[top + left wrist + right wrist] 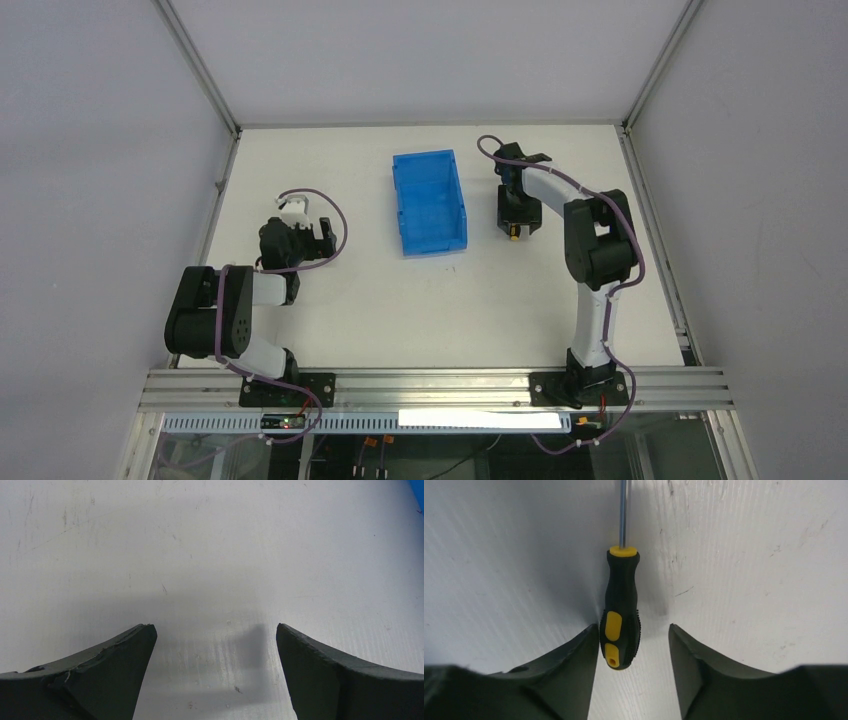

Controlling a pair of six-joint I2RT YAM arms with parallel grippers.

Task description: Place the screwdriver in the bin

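Observation:
The screwdriver (622, 590), with a black and yellow handle and a thin metal shaft, lies on the white table. My right gripper (634, 627) is open, its fingers on either side of the handle's butt end. The left finger touches the handle and the right finger stands apart from it. In the top view the right gripper (514, 222) points down just right of the blue bin (430, 200), with a yellow bit of the screwdriver (513, 232) showing under it. The bin holds nothing. My left gripper (318, 232) is open and empty, left of the bin.
The left wrist view shows bare scratched table between the open left gripper (215, 626) fingers, with a sliver of the blue bin (419, 490) at the top right corner. Metal frame rails run along the table's edges.

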